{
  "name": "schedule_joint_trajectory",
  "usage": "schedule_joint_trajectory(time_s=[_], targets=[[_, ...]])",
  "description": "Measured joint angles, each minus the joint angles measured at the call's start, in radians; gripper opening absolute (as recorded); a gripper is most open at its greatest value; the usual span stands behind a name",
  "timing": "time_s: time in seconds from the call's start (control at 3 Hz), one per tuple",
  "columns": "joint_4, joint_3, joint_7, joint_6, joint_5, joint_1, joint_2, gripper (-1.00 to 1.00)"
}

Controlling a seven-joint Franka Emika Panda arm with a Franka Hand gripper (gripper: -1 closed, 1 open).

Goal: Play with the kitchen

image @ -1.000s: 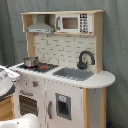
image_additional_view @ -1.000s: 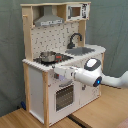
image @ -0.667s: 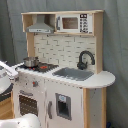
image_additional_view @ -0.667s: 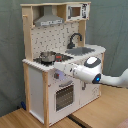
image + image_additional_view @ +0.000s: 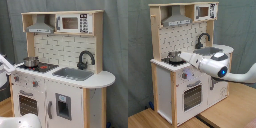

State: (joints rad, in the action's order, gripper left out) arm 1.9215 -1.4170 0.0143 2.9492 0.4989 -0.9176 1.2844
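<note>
Standing in the middle of the first exterior view is the kitchen (image 5: 62, 70), a large toy play set of white panels and light wood. A black stovetop with red burners (image 5: 40, 66) sits on its counter, toward the first exterior view's left, and a small silver pot (image 5: 30, 62) rests on it. A grey sink (image 5: 73, 74) with a curved black faucet (image 5: 85, 59) lies beside the stovetop on the other side. Above the counter hang a grey range hood (image 5: 40, 25) and a small white microwave (image 5: 74, 23). Below the stovetop is an oven door with a dark window (image 5: 27, 103). A white part of the robot arm (image 5: 6, 63) shows at the edge nearest the stovetop; its tip is in view here.

Seen in the second exterior view, the kitchen (image 5: 183, 60) stands on a wooden floor (image 5: 158, 120) before a grey curtain (image 5: 240, 30). The white arm (image 5: 220, 67) enters from the second exterior view's right, stretched nearly level across the kitchen's front at counter height. Its narrow end points at the counter corner that carries the stovetop (image 5: 173, 60) and pot (image 5: 174, 55). The gripper (image 5: 181, 54) lies just beside the pot, over the stovetop's edge. Whether its jaws are spread or pressed together cannot be told. The oven door (image 5: 192, 96) sits below the arm.
</note>
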Motion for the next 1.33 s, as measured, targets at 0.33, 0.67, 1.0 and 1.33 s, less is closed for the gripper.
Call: schedule_joint_trajectory(time_s=[0.33, 0.67, 1.0, 1.33], targets=[[-0.054, -0.004, 0.006, -0.057, -0.034, -0.016, -0.055, 1.0], [-0.114, -0.01, 0.008, -0.123, -0.063, -0.035, -0.112, 1.0], [-0.176, -0.022, 0.008, -0.195, -0.088, -0.056, -0.17, 1.0], [-0.235, -0.05, 0.007, -0.27, -0.116, -0.078, -0.229, 1.0]])
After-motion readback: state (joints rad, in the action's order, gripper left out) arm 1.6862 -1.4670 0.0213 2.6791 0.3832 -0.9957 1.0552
